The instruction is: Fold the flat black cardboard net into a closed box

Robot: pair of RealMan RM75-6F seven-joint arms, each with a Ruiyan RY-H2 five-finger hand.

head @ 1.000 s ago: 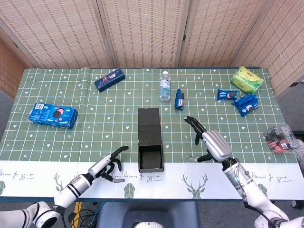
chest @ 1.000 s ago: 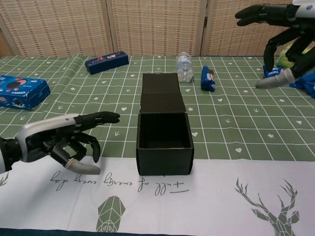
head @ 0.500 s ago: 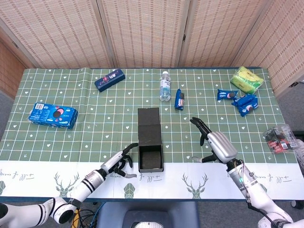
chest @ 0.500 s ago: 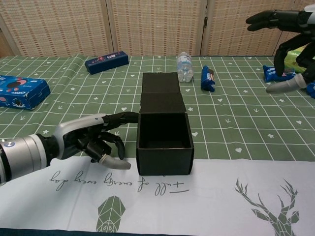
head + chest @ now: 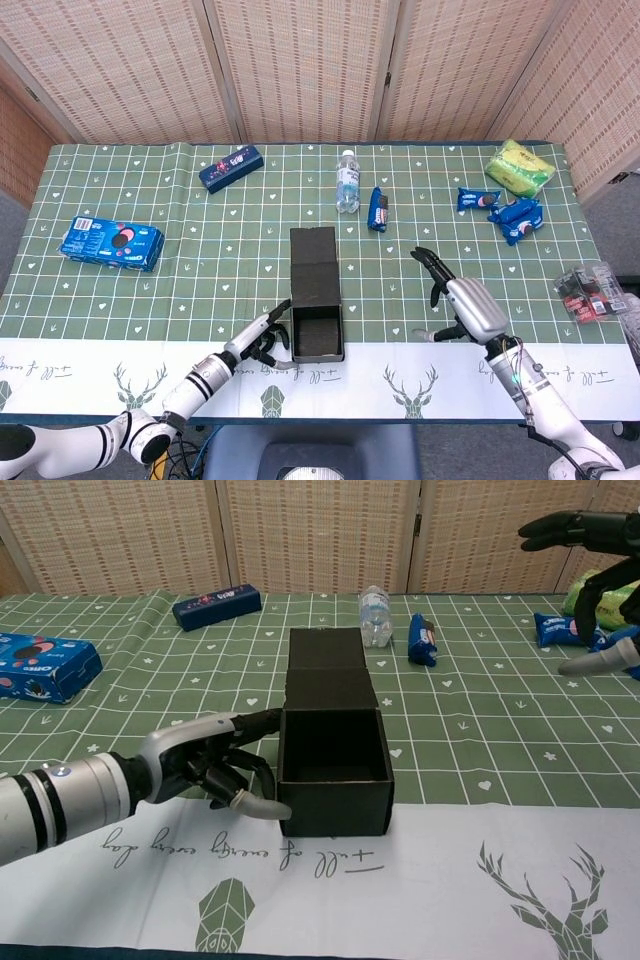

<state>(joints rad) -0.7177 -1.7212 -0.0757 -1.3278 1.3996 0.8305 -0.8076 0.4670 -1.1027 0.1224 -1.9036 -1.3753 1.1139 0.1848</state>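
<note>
box (image 5: 317, 298) between hands, bottle (image 5: 347, 181) behind

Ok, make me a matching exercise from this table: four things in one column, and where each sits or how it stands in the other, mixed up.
Things:
1. black box
2. water bottle
3. left hand
4. right hand

Places or states:
A. on its side at the far middle of the table
B. fingers at the box's left wall
C. open-topped, lid flap lying flat behind it
D. raised, fingers spread, holding nothing

Pairs: 1-C, 2-A, 3-B, 4-D
</note>
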